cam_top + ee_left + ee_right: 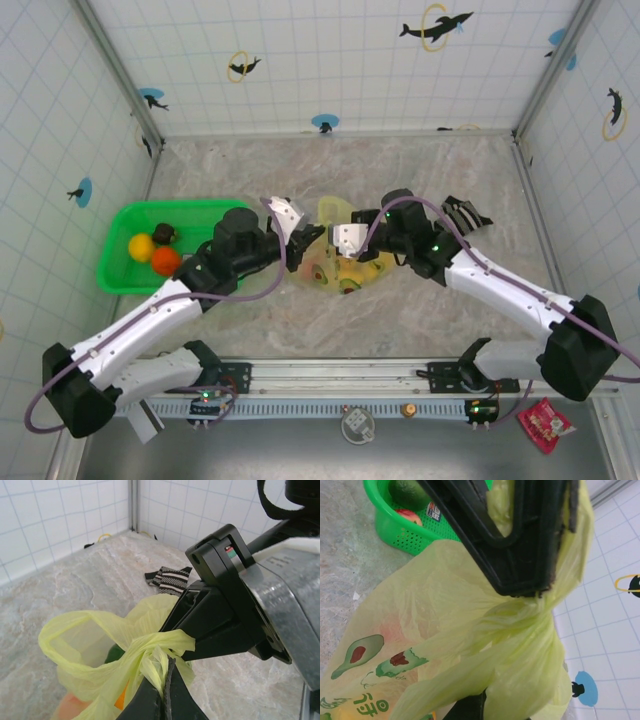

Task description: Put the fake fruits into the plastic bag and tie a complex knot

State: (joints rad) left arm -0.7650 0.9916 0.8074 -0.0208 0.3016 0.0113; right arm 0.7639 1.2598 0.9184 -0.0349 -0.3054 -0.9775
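Open table (400, 170) lies toward 12 o'clock; a basket (122, 214) crowds 9. The left hand (302, 246) and right hand (338, 250) both clamp the bag (368, 270) between them.

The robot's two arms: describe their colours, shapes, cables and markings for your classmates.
Both the left arm and right arm have white rounded link shells, black joint housings and a greyish-purple cable looping along each. Small green lights glow near the wrists. The left gripper and right gripper have flat black fingers.
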